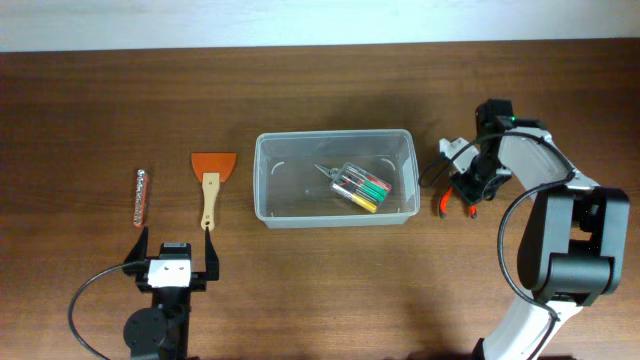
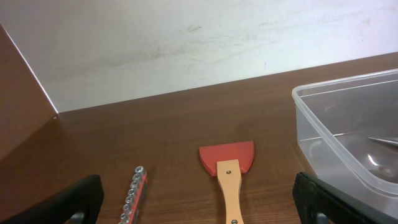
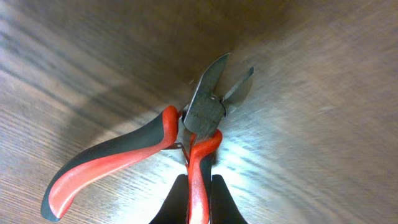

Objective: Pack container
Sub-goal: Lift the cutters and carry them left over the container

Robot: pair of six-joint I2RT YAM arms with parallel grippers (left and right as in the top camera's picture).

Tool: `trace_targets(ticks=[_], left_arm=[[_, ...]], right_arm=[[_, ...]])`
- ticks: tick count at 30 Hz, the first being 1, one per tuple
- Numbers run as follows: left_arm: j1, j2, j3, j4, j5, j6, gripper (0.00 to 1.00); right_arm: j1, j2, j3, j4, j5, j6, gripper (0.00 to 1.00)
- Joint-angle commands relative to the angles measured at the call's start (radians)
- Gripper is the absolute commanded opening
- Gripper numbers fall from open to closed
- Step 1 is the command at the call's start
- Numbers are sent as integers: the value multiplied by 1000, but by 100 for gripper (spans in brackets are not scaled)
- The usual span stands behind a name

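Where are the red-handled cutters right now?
In the overhead view, the cutters are just right of the container, with one handle pinched in the right tool.

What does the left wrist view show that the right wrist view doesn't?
Only left wrist: the orange scraper with wooden handle, the red strip of metal bits and a corner of the clear rectangular plastic container. Only right wrist: the red-and-black-handled cutters, one handle between the fingers of the right gripper. Both: the brown wooden table.
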Motion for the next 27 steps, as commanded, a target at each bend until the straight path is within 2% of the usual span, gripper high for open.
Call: trace_targets(ticks=[1, 6, 14, 22, 27], left_arm=[[5, -6, -7, 0, -7, -9, 99], [5, -6, -7, 0, -7, -9, 99], [5, -6, -7, 0, -7, -9, 99], [5, -6, -7, 0, -7, -9, 99], [5, -6, -7, 0, -7, -9, 99]], right_arm=[[10, 5, 82, -31, -16, 14, 4], [10, 5, 182, -99, -17, 48, 4], [40, 5, 467, -264, -18, 62, 4], [222, 5, 750, -404, -17, 61, 4], [356, 3, 779, -438, -17, 61, 4]])
